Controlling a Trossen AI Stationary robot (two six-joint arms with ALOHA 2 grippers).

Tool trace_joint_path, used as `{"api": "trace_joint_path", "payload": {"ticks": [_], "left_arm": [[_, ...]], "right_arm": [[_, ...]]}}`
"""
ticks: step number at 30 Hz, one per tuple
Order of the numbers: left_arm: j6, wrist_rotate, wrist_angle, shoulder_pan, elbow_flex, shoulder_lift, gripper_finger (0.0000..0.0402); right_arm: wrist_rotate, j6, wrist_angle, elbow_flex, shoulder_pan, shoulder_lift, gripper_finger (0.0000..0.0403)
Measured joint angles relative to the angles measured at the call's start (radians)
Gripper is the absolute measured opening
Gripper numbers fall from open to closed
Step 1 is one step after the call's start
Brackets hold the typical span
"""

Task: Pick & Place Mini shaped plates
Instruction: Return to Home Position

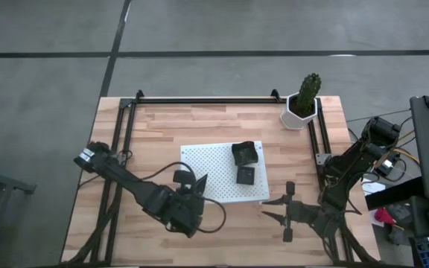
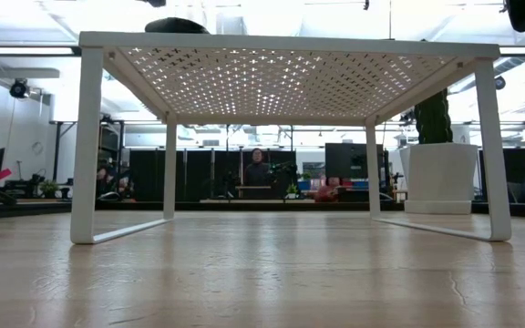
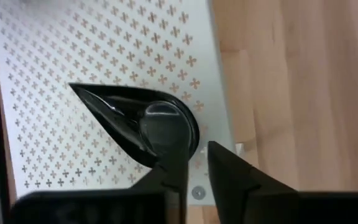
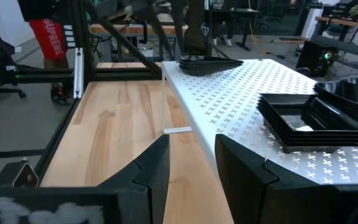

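My left pincer (image 3: 196, 152), fingers parted and empty, hung just over the glossy black drop-shaped plates (image 3: 135, 115) stacked at the white perforated shelf's (image 3: 104, 50) near-left corner; retreating low might drag them off. Near-right on the desk (image 1: 155, 126), the right pincer (image 1: 285, 212) gaped, idle.

A wooden table (image 1: 222, 119) carries a white perforated shelf (image 1: 211, 167) at its middle and a white cactus pot (image 1: 302, 109) at its far right corner. On the shelf's right side lie black square plates (image 1: 246, 152). Black drop-shaped plates (image 3: 135, 118) lie by its near left corner.
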Motion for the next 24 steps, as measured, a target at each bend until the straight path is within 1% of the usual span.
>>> {"api": "trace_joint_path", "payload": {"ticks": [4,7,11,14,16,18,21,24], "left_arm": [[-0.001,-0.003,0.037,0.0,0.0,-0.033,0.0026],[0.003,-0.004,0.076,0.0,0.0,-0.055,0.0006],[0.009,-0.032,0.138,-0.007,0.0,-0.073,0.0002],[0.059,-0.067,0.236,-0.026,-0.029,-0.087,0.0001],[0.113,-0.073,0.341,-0.038,-0.078,-0.105,0.0],[0.162,-0.056,0.466,-0.043,-0.147,-0.129,0.0],[0.21,-0.016,0.663,-0.043,-0.268,-0.187,0.0],[0.242,-0.009,0.854,-0.045,-0.404,-0.284,0.0]], "right_arm": [[0.0,-0.012,0.004,0.0,0.0,0.0,0.0122],[0.0,-0.022,0.004,0.0,0.0,0.0,0.0115],[0.0,-0.043,0.005,0.0,0.0,0.0,0.0094],[-0.001,-0.066,0.004,0.0,0.0,-0.005,0.0067],[-0.001,-0.079,0.004,0.0,0.0,-0.019,0.0042],[-0.002,-0.097,0.004,0.0,0.0,-0.039,0.0018],[-0.008,-0.123,0.003,0.0,-0.003,-0.079,0.0009],[-0.062,-0.121,-0.002,-0.003,-0.02,-0.123,0.0008]]}}
